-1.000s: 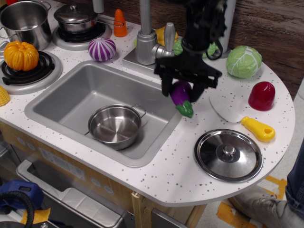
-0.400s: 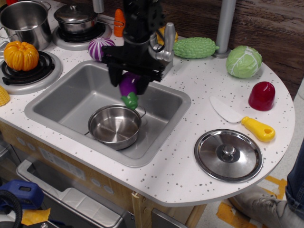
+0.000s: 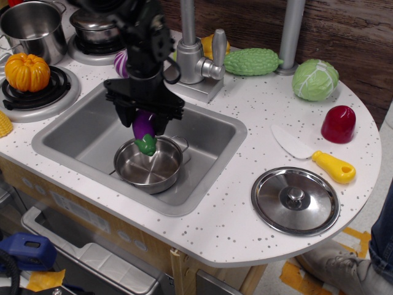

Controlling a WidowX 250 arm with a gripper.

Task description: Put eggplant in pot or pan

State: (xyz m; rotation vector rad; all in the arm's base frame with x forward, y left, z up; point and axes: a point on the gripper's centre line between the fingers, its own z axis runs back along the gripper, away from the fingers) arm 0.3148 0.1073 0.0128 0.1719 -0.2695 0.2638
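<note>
The gripper [image 3: 145, 121] was clamped on the eggplant [image 3: 145, 128], purple body pinched between the black fingers, hanging just over the pot [image 3: 149, 163] in the sink [image 3: 73, 135]. Its long axis ran near vertical, slightly tilted, with the green stem cap pointing down toward the pot.

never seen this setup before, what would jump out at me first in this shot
The black gripper hangs over the grey sink, shut on a purple eggplant whose green stem points down into the shallow steel pot below. Bright toy food rings the counter: an orange pumpkin on the left burner, a green cabbage at the right back.
</note>
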